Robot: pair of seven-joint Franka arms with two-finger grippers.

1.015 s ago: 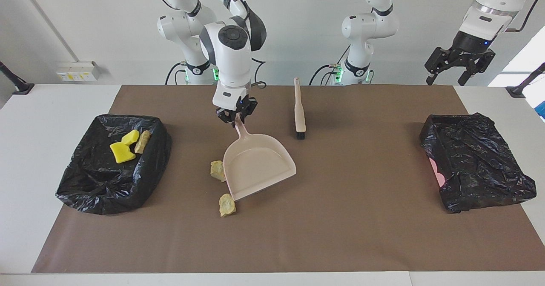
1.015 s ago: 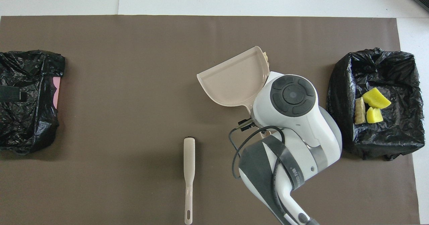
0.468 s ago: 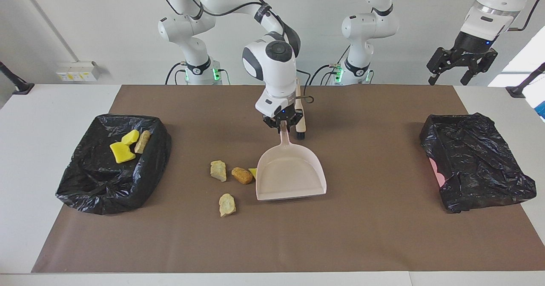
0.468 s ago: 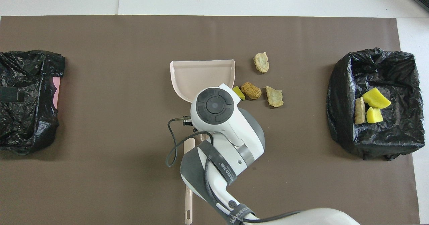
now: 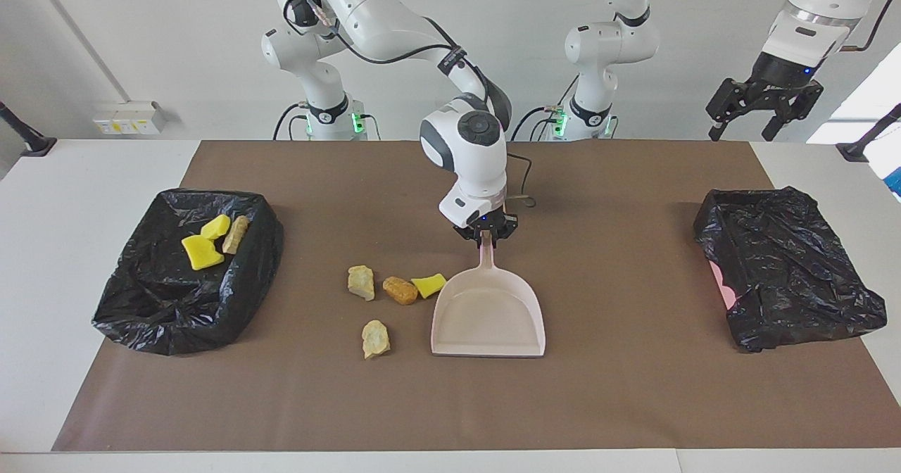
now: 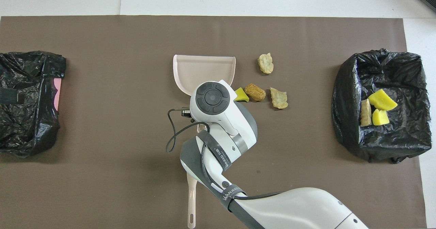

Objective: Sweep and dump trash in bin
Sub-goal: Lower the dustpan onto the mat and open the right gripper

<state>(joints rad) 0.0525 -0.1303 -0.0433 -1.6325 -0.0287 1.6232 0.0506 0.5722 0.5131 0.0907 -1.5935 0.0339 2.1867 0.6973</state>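
Currently clamped with the right gripper [image 5: 486, 237] around the middle of the dustpan [image 5: 489, 311] handle, fingertips pinched on the thin stem. Pan flat on the mat, mouth pointing away from the robots, straight out from the fingertips.

Just beside the pan's wall, off toward the right arm's end from the gripper: a yellow sponge wedge [image 5: 428, 285] touching or nearly touching the wall, then a brown lump [image 5: 400, 290], then a pale lump [image 5: 360, 282]. Set apart from that row, farther from the robots: a second pale lump [image 5: 375, 338]. Well past them the same way: the lined bin [image 5: 141, 304], with three binned scraps [image 5: 204, 251] inside.

Probably very light, all of it. Sponge soft and springy, likely to bounce or roll off a hard push. Crusty lumps stiffer, irregular, apt to tumble and maybe crumble. Better herded than pinched, so no hold on the scraps themselves; hold on the tools instead. Pan rigid, light and smooth; gripped by the handle it gives a long lever, so prone to twisting under a sideways shove.

Brush [image 6: 191, 201] lying under the right forearm, nearer to the robots than the pan, only its handle end showing from overhead. Best taken mid-handle.

Left gripper [image 5: 760, 110] waiting with fingers spread, raised high over the left arm's end of the table, above the second lined bin [image 5: 788, 276].
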